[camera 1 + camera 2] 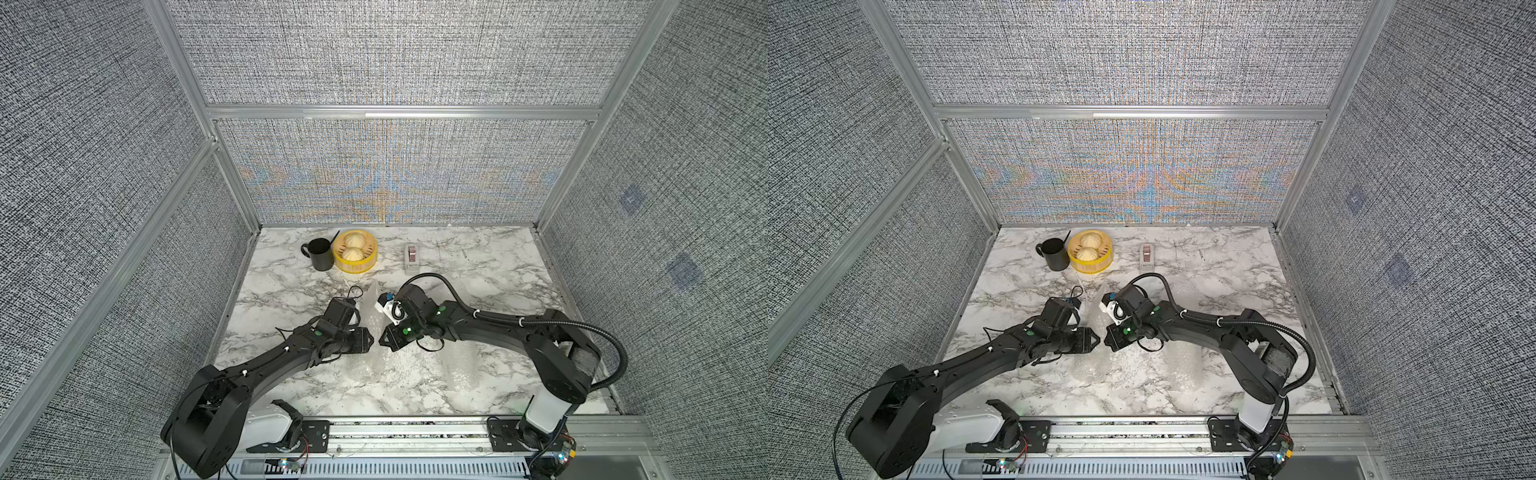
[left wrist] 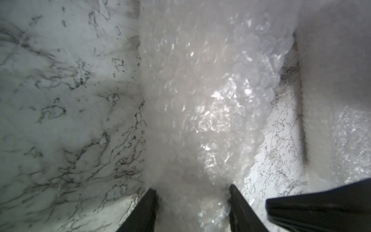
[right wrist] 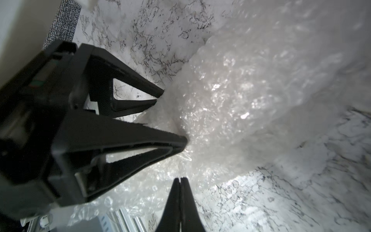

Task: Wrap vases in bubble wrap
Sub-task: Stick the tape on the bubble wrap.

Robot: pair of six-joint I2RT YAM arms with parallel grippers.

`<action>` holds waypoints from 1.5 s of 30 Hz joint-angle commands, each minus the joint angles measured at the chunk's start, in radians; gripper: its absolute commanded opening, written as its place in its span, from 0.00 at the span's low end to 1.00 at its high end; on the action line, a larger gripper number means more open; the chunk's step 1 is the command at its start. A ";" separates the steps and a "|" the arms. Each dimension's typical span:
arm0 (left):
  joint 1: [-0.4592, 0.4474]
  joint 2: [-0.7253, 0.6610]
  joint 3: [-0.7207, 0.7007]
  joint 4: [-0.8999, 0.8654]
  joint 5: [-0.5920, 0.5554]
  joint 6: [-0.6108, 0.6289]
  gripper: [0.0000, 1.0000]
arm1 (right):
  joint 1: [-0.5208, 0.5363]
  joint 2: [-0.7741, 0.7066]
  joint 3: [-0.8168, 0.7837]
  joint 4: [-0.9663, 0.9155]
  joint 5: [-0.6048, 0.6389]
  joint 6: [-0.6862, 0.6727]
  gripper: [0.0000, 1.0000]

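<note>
Left gripper (image 2: 192, 187) clasped the bunched bubble wrap (image 2: 200, 100) on the marble table (image 1: 478, 270), in front of the yellow steamer (image 1: 353, 266), while the right gripper (image 3: 180, 180), fingers pressed shut, faced it nearly tip to tip.

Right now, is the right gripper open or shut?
Shut: the right gripper has its tips pressed together, no gap, beside the bubble wrap. Whether it pinches any film: cannot tell.
</note>
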 commanded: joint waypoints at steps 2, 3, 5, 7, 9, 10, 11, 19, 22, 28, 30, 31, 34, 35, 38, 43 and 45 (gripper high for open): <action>0.000 0.014 -0.009 -0.122 -0.052 0.012 0.54 | 0.008 0.022 0.003 0.004 -0.014 -0.003 0.00; 0.000 0.012 -0.010 -0.124 -0.053 0.013 0.54 | 0.010 0.027 0.002 0.005 -0.010 -0.001 0.00; 0.000 0.010 -0.011 -0.124 -0.053 0.013 0.54 | 0.010 0.054 0.005 0.006 -0.008 -0.003 0.00; 0.000 0.007 -0.014 -0.122 -0.055 0.011 0.54 | 0.012 0.069 0.001 0.032 -0.019 -0.001 0.00; 0.000 0.009 -0.013 -0.122 -0.054 0.009 0.54 | 0.017 0.085 0.009 0.044 -0.027 0.005 0.00; 0.000 0.007 -0.013 -0.122 -0.053 0.008 0.54 | 0.020 0.091 0.013 0.043 -0.030 0.002 0.00; 0.000 0.007 -0.015 -0.119 -0.052 0.007 0.54 | 0.023 0.095 0.014 0.041 -0.026 0.001 0.00; 0.000 0.000 -0.016 -0.125 -0.054 0.006 0.54 | 0.024 -0.007 -0.024 -0.017 0.046 -0.019 0.00; 0.000 0.000 -0.014 -0.125 -0.054 0.007 0.54 | 0.034 -0.023 -0.004 -0.082 0.107 -0.041 0.00; 0.000 0.004 -0.009 -0.127 -0.059 0.009 0.54 | 0.059 0.035 0.035 -0.064 0.056 -0.034 0.00; 0.000 0.004 -0.011 -0.125 -0.057 0.007 0.54 | 0.063 0.053 0.037 -0.046 0.055 -0.029 0.00; 0.000 0.004 -0.012 -0.123 -0.057 0.006 0.54 | 0.063 0.061 0.036 -0.038 0.063 -0.027 0.00; 0.000 0.005 -0.014 -0.119 -0.054 0.006 0.54 | 0.063 0.096 0.048 -0.030 0.061 -0.033 0.00; 0.000 0.007 -0.016 -0.118 -0.054 0.004 0.54 | 0.064 0.106 0.045 -0.017 0.045 -0.033 0.00; 0.000 0.007 -0.012 -0.119 -0.054 0.004 0.54 | 0.064 0.111 0.048 -0.028 0.048 -0.032 0.00; 0.000 -0.001 0.001 -0.129 -0.071 0.007 0.60 | 0.059 0.024 0.014 -0.047 0.081 -0.038 0.00; 0.000 -0.005 0.026 -0.148 -0.087 0.016 0.66 | 0.056 0.007 0.016 -0.090 0.089 -0.057 0.00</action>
